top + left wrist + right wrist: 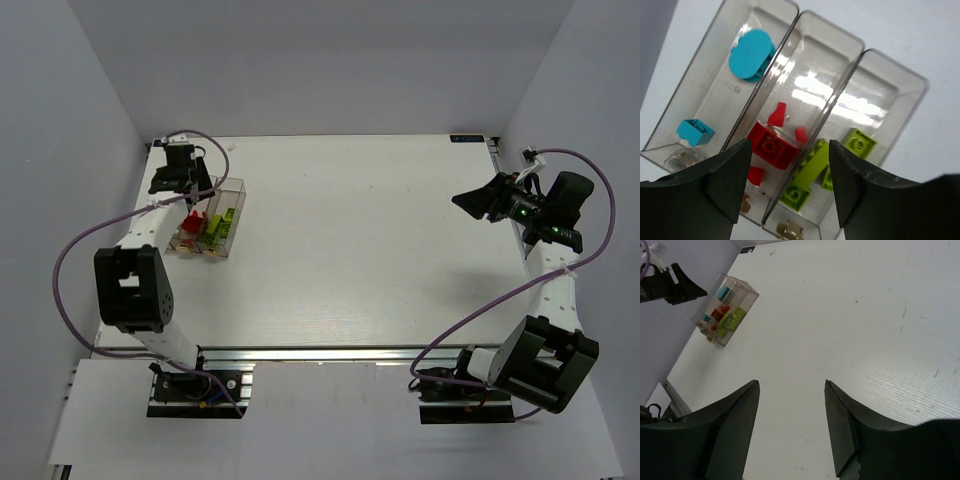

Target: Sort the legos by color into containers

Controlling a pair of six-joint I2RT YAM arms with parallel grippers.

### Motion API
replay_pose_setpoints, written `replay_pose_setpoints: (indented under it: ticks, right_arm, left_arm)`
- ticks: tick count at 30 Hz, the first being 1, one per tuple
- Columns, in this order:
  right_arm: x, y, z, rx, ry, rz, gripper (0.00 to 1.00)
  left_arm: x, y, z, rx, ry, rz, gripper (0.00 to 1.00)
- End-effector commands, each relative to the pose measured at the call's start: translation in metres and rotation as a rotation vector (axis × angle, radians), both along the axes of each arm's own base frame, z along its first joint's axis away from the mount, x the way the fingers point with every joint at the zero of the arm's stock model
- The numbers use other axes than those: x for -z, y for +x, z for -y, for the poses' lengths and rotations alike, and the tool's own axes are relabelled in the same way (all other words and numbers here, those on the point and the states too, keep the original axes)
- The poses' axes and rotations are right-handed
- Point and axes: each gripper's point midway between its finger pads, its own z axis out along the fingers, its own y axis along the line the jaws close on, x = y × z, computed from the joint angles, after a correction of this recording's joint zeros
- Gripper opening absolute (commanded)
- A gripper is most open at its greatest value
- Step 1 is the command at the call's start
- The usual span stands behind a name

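Left end effector (790,146), apart and empty, has the bins (832,95) just below; descending could knock a wall. Right end effector (791,385) is apart too.

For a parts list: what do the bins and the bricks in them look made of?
The containers: clear, glossy rigid plastic by the look; see-through walls, bright glare on the floors. The legos: opaque moulded plastic, slight sheen, studs on top.
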Motion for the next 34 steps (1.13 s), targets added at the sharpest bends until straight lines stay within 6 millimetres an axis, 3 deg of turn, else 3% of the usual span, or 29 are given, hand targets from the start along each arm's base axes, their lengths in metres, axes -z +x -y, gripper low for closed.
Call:
replay_pose_setpoints:
  ticks: [1, 3, 8, 10, 11, 13, 15, 16, 17, 18, 19, 21, 23, 25, 34]
  right_arm:
    - [0.004, 0.002, -0.003, -0.014, -0.007, 0.008, 0.61]
    - [0.004, 0.002, -0.002, -0.01, -0.01, 0.009, 0.61]
    - [0.003, 0.002, -0.001, 0.001, -0.018, 0.017, 0.61]
    - [0.004, 0.003, 0.001, 0.012, -0.031, 0.021, 0.61]
    - [0.006, 0.005, 0.002, 0.017, -0.037, 0.021, 0.61]
    - [0.008, 0.006, 0.001, 0.009, -0.044, 0.022, 0.63]
    - [0.01, 0.007, -0.001, -0.004, -0.045, 0.018, 0.67]
    - [0.011, 0.007, -0.002, -0.003, -0.047, 0.018, 0.86]
    - [0.008, 0.007, -0.005, -0.009, -0.057, 0.03, 0.89]
    - [0.008, 0.007, -0.004, 0.0, -0.063, 0.034, 0.89]
    - [0.003, 0.006, -0.007, -0.004, -0.073, 0.058, 0.89]
    - [0.001, 0.01, -0.003, 0.033, -0.089, 0.07, 0.89]
    - [-0.01, 0.008, -0.003, 0.052, -0.079, 0.096, 0.89]
    - [-0.008, 0.01, 0.003, 0.114, -0.067, 0.085, 0.89]
    - [-0.015, 0.005, 0.007, 0.143, -0.056, 0.147, 0.89]
  left_arm:
    - [-0.056, -0.003, 0.003, 0.007, -0.039, 0.153, 0.72]
    - [-0.038, -0.006, -0.009, -0.037, -0.008, 0.103, 0.72]
    - [-0.022, -0.003, -0.004, -0.026, -0.037, 0.08, 0.71]
    - [-0.031, -0.003, 0.015, 0.068, -0.099, 0.124, 0.54]
    - [-0.037, -0.002, 0.033, 0.147, -0.128, 0.154, 0.41]
    - [-0.059, -0.005, 0.097, 0.472, -0.269, 0.23, 0.1]
    - [-0.087, -0.027, 0.146, 0.735, -0.394, 0.351, 0.08]
    - [-0.102, -0.052, 0.182, 0.914, -0.535, 0.381, 0.16]
    - [-0.103, -0.074, 0.193, 0.981, -0.589, 0.4, 0.27]
    - [-0.119, -0.084, 0.204, 1.058, -0.603, 0.467, 0.43]
    - [-0.124, -0.105, 0.213, 1.1, -0.646, 0.474, 0.77]
    - [-0.133, -0.118, 0.213, 1.125, -0.627, 0.506, 0.95]
    - [-0.137, -0.125, 0.215, 1.118, -0.583, 0.526, 0.98]
    - [-0.144, -0.136, 0.211, 1.107, -0.552, 0.572, 0.98]
    - [-0.154, -0.139, 0.202, 1.057, -0.471, 0.617, 0.98]
